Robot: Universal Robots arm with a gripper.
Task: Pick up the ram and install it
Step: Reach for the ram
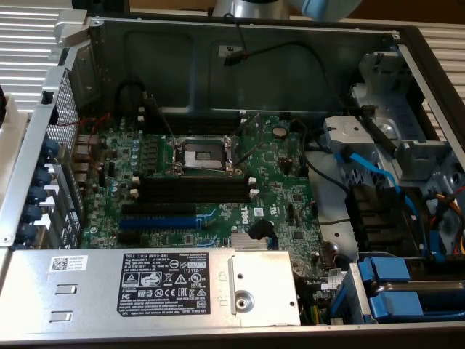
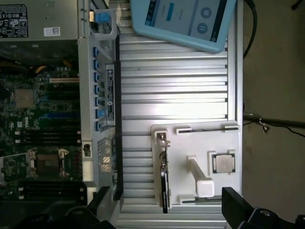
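Observation:
The ram [image 2: 164, 176] is a thin dark stick seen edge-on, standing in a slot of a white holder [image 2: 224, 143] on the ribbed metal table, outside the computer case. My gripper [image 2: 169, 212] hangs above the holder's end. Its two dark fingers [image 2: 236, 202] stand wide apart, open, with nothing gripped. In the picture the ram's near end lies between them. The black memory slots [image 1: 196, 187] with white end clips lie bare on the green motherboard [image 1: 283, 196], just in front of the processor socket [image 1: 203, 155].
The holder also carries a square processor chip [image 2: 223, 163] and a white block [image 2: 202, 183]. A blue teach pendant [image 2: 181, 19] lies on the table. Inside the case are a blue expansion slot [image 1: 156, 220], the silver power supply [image 1: 145, 283], blue cables [image 1: 378, 174] and drive bays.

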